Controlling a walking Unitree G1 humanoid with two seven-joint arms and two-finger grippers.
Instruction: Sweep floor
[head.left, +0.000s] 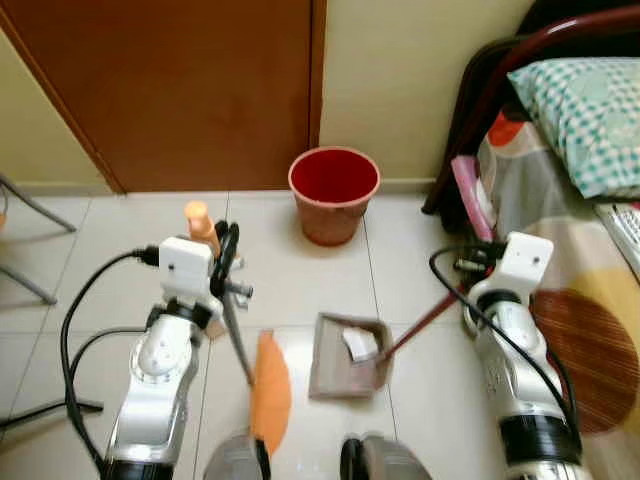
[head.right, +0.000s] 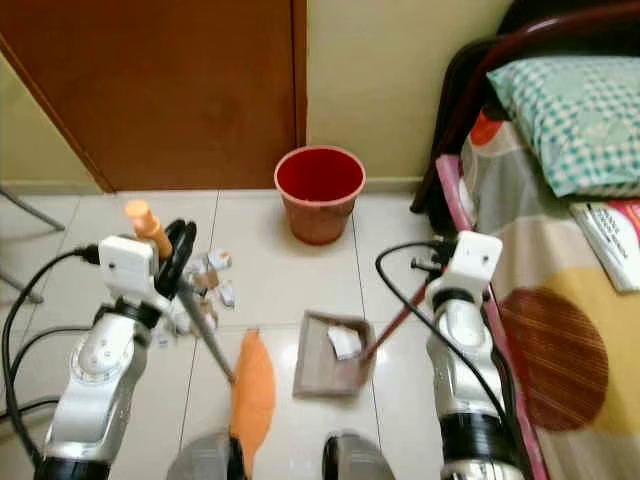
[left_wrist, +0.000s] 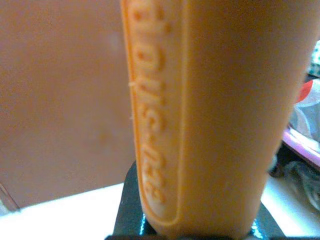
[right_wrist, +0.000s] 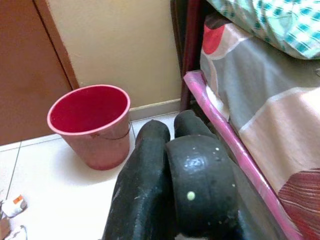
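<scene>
From the left eye, the job looks partly done: one white scrap (head.left: 357, 343) sits in the dustpan (head.left: 347, 360), near the red bin (head.left: 333, 192). The left gripper (head.left: 226, 262) is closed on the orange broom (head.left: 268, 390).

From the right eye, more scraps (head.right: 214, 280) wait on the floor (head.right: 290, 270) beside that gripper. The right gripper (head.right: 437, 272) holds the dustpan handle (head.right: 395, 325).

The left wrist sees the broom handle (left_wrist: 200, 115) up close.

The right wrist sees the bin ahead.
</scene>
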